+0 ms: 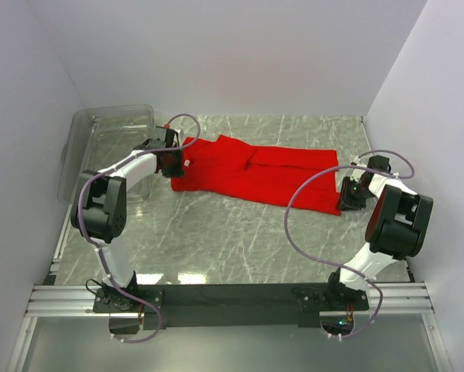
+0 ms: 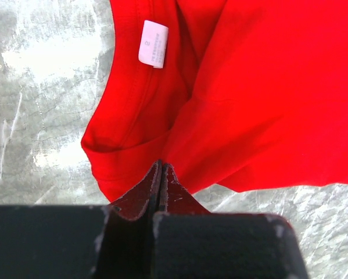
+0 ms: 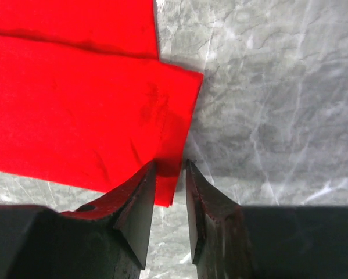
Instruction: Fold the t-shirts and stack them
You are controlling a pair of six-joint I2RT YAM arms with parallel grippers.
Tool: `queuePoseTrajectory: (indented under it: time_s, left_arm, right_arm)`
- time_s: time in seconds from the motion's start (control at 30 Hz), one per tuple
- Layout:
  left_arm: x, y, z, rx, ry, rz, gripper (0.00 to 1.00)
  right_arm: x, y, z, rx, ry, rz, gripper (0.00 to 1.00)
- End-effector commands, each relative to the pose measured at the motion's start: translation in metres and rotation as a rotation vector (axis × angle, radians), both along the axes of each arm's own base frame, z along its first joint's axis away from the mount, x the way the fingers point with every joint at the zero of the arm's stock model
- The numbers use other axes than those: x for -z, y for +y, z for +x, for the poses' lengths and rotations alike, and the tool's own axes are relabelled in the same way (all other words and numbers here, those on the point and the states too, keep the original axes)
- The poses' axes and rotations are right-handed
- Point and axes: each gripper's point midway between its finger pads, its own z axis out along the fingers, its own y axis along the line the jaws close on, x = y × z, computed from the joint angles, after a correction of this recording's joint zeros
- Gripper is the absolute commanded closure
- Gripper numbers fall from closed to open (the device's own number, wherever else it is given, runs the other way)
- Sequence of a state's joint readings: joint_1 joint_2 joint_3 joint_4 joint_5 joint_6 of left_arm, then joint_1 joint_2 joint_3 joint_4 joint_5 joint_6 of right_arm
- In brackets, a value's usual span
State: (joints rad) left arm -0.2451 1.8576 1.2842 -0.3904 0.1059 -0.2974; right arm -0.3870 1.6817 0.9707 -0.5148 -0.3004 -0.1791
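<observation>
The red t-shirt (image 1: 262,174) lies folded into a long strip across the far half of the grey marble table. Its white neck label (image 2: 153,44) is at the left end. My left gripper (image 1: 172,164) is at that left end; in the left wrist view the gripper (image 2: 162,165) has its jaws pressed together on a pinch of the shirt (image 2: 266,87) by the collar. My right gripper (image 1: 346,200) is at the shirt's right near corner. In the right wrist view the gripper (image 3: 171,165) is a little open, with the corner of the shirt (image 3: 75,104) between the jaws.
A clear plastic bin (image 1: 108,147) stands at the far left, just beside the left arm. White walls close in the table on the left, back and right. Bare marble (image 1: 232,240) lies between the shirt and the arm bases.
</observation>
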Motion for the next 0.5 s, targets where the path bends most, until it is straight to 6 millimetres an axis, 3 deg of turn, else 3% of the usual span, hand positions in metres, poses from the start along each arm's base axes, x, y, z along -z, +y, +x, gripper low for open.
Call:
queuePoseTrajectory:
  time_s: [0.0,0.17,0.27,0.47]
  left_arm:
    - [-0.024,-0.001,0.003,0.022,-0.064,-0.023,0.99]
    - [-0.024,0.000,0.000,0.017,-0.062,-0.034,0.99]
    - [-0.026,0.002,-0.001,0.015,-0.064,-0.032,0.99]
    - [-0.030,0.012,-0.003,0.003,-0.069,-0.025,0.99]
  right_arm:
    - [-0.009,-0.002,0.016,-0.001,-0.044,0.022,0.68]
    - [-0.010,0.002,0.017,-0.016,-0.049,0.041,0.88]
    - [-0.017,-0.002,0.018,-0.013,-0.078,0.013,0.95]
    - [-0.029,-0.010,0.016,-0.009,-0.109,-0.029,0.98]
